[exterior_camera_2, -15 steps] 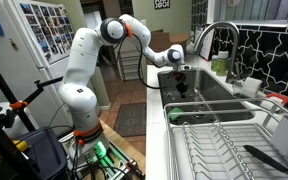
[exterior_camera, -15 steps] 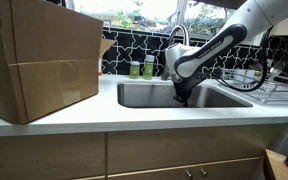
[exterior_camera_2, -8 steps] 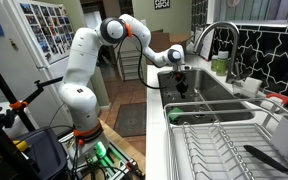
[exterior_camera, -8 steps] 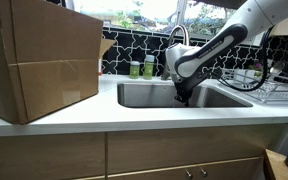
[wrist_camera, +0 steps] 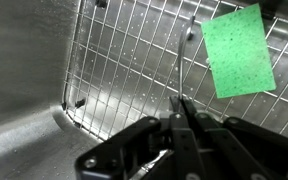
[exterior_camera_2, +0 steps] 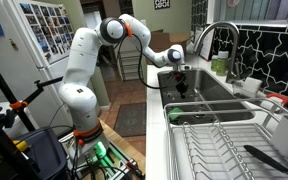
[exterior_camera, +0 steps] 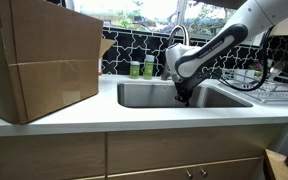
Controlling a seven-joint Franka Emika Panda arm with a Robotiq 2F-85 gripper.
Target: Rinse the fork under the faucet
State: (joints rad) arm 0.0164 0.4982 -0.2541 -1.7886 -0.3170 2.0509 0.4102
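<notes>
Fork [wrist_camera: 185, 60] of thin metal, which I judge to be light, rigid and slick, more so once wet, so the sound grip is across the flat handle well back from the tines, firm enough to stop it swivelling. In the wrist view the jaws of the gripper [wrist_camera: 181, 112] are pressed together on the near end of that slim stem. The rest points away over the wire grid [wrist_camera: 114, 70] on the sink floor, with a green sponge [wrist_camera: 238, 50] just to its right. The tines are too thin to make out. In both exterior views the arm reaches over the table edge and bends down, the gripper [exterior_camera: 181, 97] [exterior_camera_2: 181, 85] pointing down and low in the sink basin [exterior_camera: 144, 95], beneath the arched faucet [exterior_camera: 176, 38] [exterior_camera_2: 216, 32]. I cannot tell whether water is running.
</notes>
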